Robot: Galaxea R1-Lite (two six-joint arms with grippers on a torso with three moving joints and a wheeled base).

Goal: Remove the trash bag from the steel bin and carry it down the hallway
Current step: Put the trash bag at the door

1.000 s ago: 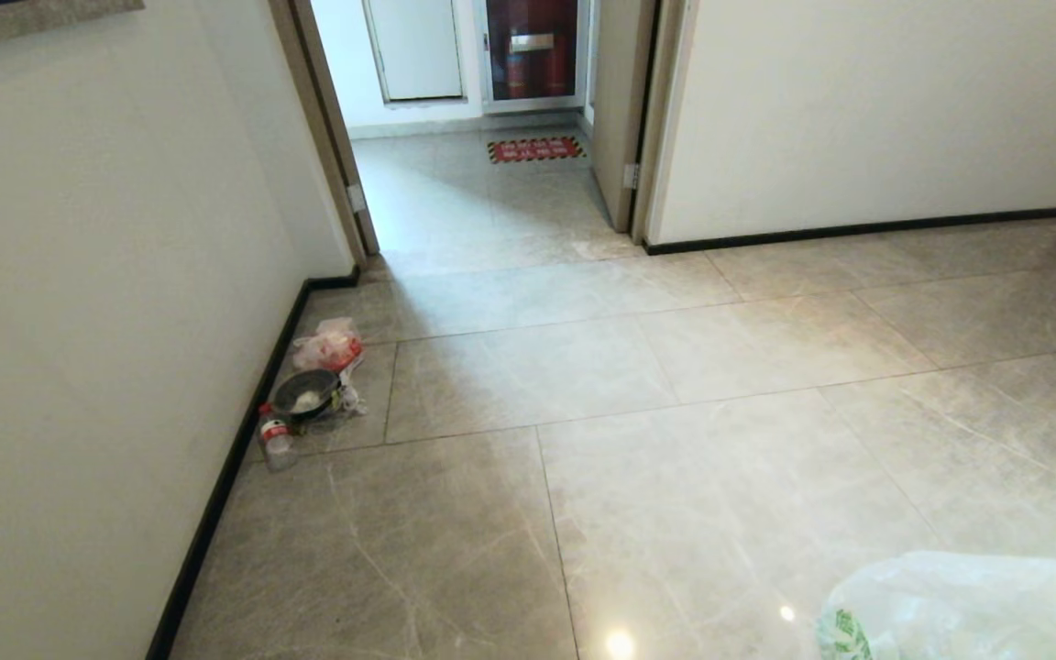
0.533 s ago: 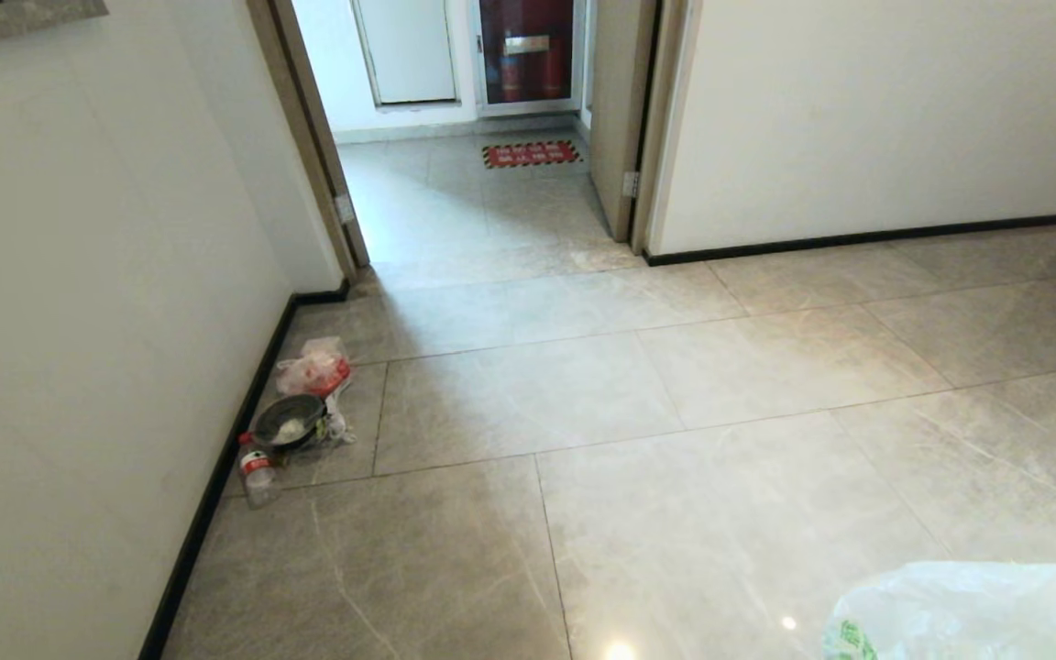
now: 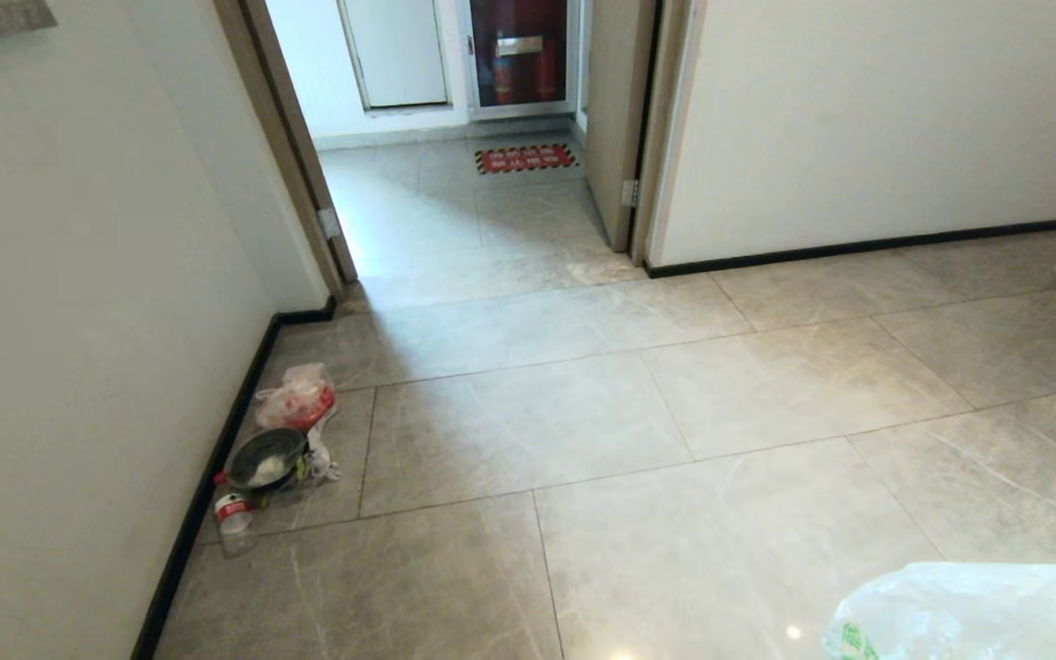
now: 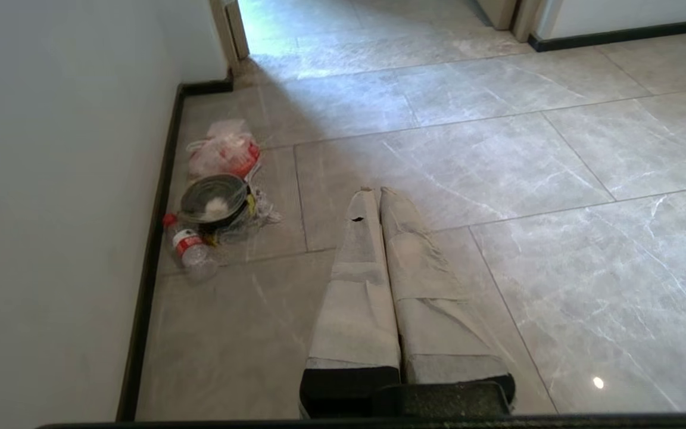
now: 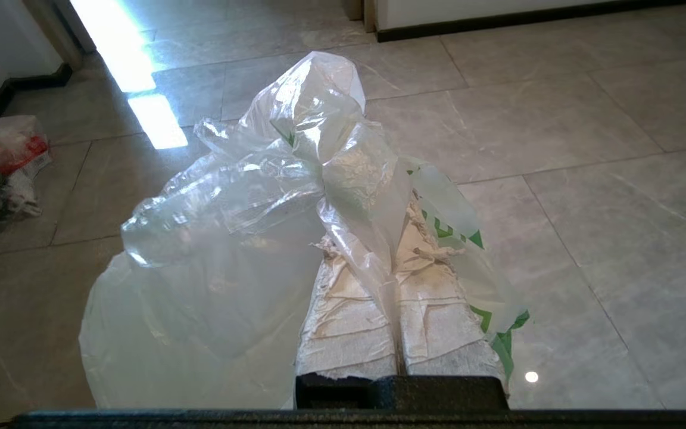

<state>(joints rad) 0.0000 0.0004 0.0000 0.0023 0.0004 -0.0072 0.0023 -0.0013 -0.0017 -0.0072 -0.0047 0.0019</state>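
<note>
The right gripper pinched the trash bag between closed jaws; carrying required clearing the hallway litter, left gripper jaws pressed together.

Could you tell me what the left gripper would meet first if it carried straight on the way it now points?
Probably only bare floor tile: the shut, empty left gripper points forward and down, passing right of the dark bowl and plastic bottle.

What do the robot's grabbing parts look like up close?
Each gripper, left and right, has two long flat jaws wrapped in pale, wrinkled tape, frayed and grubby, on a black base. The left's wrap has a small tear near one tip.
</note>
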